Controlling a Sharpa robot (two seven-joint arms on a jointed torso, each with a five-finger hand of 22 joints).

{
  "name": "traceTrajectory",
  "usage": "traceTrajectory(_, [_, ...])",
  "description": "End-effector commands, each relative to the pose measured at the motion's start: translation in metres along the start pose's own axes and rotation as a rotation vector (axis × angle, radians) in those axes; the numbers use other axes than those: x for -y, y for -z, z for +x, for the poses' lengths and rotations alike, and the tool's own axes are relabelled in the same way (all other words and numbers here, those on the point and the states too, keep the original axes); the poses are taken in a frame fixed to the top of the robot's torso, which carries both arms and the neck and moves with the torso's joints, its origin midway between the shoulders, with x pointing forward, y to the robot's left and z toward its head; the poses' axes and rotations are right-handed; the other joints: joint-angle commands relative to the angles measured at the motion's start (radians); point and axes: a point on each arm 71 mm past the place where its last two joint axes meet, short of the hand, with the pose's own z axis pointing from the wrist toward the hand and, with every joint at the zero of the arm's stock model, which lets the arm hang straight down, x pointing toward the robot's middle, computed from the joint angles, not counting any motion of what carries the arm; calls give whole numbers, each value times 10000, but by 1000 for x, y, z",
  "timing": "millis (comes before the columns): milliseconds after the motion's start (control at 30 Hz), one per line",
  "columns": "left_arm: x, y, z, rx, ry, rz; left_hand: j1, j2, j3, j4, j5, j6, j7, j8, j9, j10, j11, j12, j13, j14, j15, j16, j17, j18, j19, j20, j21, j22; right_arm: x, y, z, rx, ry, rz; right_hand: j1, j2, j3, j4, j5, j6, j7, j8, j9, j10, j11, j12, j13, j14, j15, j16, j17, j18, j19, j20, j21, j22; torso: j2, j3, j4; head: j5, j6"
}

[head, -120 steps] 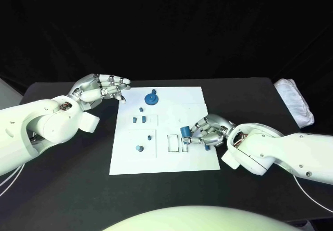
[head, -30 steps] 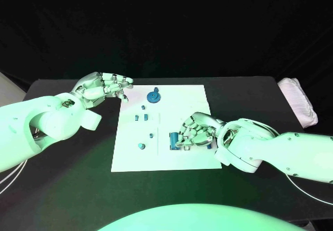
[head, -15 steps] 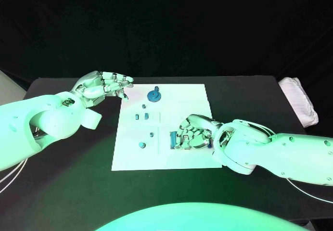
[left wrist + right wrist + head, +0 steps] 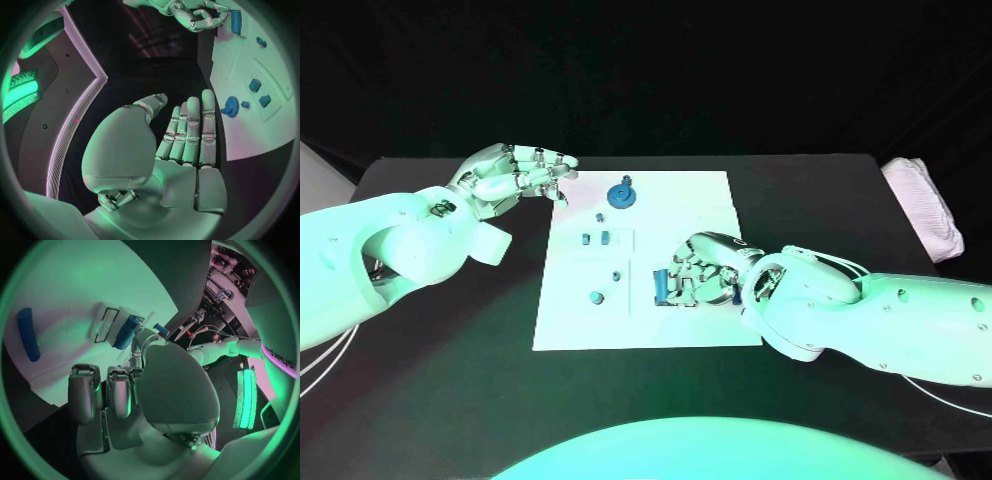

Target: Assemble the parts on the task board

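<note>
Blue cylindrical part point(image 4: 659, 288) lies in its task board point(image 4: 704, 210) slot under the right hand point(image 4: 704, 275), fingers curled, apparently seating it; left hand point(image 4: 516, 175) waits open beside the board.

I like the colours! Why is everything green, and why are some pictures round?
Head view: green light tints the task board and both arms. Left wrist view: a fisheye circle, so the board's edges bend behind the left hand. Right wrist view: round too, green glow at its rim.
</note>
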Motion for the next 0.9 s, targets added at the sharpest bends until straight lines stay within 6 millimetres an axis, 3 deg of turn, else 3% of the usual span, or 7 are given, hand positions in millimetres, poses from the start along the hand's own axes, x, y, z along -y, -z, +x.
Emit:
traceTrajectory(33, [1, 0, 2, -208, 109, 57, -21, 38, 4, 74, 9, -48, 50, -24, -10, -78, 0, 36, -12, -23, 47, -30, 5, 139, 65, -14, -50, -8, 0, 0, -4, 476, 324, -81, 17, -29, 76, 20, -19, 83, 16, 39, -6, 987, -74, 39, 2555, 994, -40, 21, 2411, -78, 820, -54, 64, 2128, -8, 6, -14, 25, -4])
traceTrajectory(300, [1, 0, 3, -218, 112, 56, -21, 38, 4, 74, 9, -48, 50, -24, -10, -78, 0, 36, -12, -23, 47, -30, 5, 139, 65, -14, -50, -8, 4, 5, -7, 598, -691, -263, -439, -338, 155, 324, 20, -30, 65, 65, 38, 892, -39, -233, 2433, 948, -16, -87, 2206, -26, 762, -43, -186, 2017, -13, -5, -3, -22, 5])
traceTrajectory(400, [1, 0, 3, -217, 111, 58, -21, 38, 4, 74, 9, -48, 50, -24, -10, -78, 0, 36, -12, -23, 47, -30, 5, 139, 65, -14, -50, -8, 10, 12, -12, 836, -1667, -345, -699, -419, 38, 539, 76, -597, 310, -225, -30, 782, 149, -506, 2315, 930, 124, -133, 2129, 32, 680, 46, -497, 1877, -12, -11, -12, -34, 33])
traceTrajectory(467, [1, 0, 2, -212, 110, 61, -21, 38, 4, 74, 9, -48, 50, -24, -10, -78, 0, 36, -12, -23, 47, -30, 5, 139, 65, -14, -50, -8, 16, 17, -16, 969, -2136, -347, -847, -434, -173, 655, 150, -1166, 617, -684, -175, 729, 408, -616, 2271, 919, 334, -160, 2082, 57, 637, 197, -663, 1808, -19, -4, -25, 11, 34])
traceTrajectory(567, [1, 0, 2, -185, 103, 67, -21, 38, 4, 74, 9, -48, 50, -24, -10, -78, 0, 36, -12, -23, 47, -30, 5, 139, 65, -14, -50, -8, 27, 28, -24, 1142, -2621, -194, -923, -420, -429, 699, 162, -1491, 837, -1102, -288, 604, 607, -895, 2151, 862, 511, -291, 1858, 140, 522, 362, -1108, 1608, -25, 6, -51, 35, 64])
traceTrajectory(833, [1, 0, 1, -145, 90, 115, -16, 40, -7, 100, 8, -46, 49, -18, -10, -81, 0, 47, -12, -26, 48, -28, 6, 139, 77, -12, -72, -25, 67, 57, -41, 1211, -1954, 845, -1237, -333, -954, 782, 309, -1468, 911, -1471, -436, 562, 685, -988, 2107, 855, 590, -312, 1836, 162, 512, 483, -1178, 1585, -46, 6, -70, -146, 147])
traceTrajectory(900, [1, 0, 2, -149, 91, 120, -16, 40, -7, 100, 8, -46, 49, -18, -10, -81, 0, 47, -12, -26, 48, -28, 6, 139, 77, -12, -72, -25, 76, 63, -44, 1156, -1599, 1108, -1415, -222, -1301, 783, 589, -1366, 899, -1612, -533, 555, 676, -1011, 2094, 859, 585, -309, 1847, 164, 520, 497, -1180, 1589, -56, 13, -85, -191, 153])
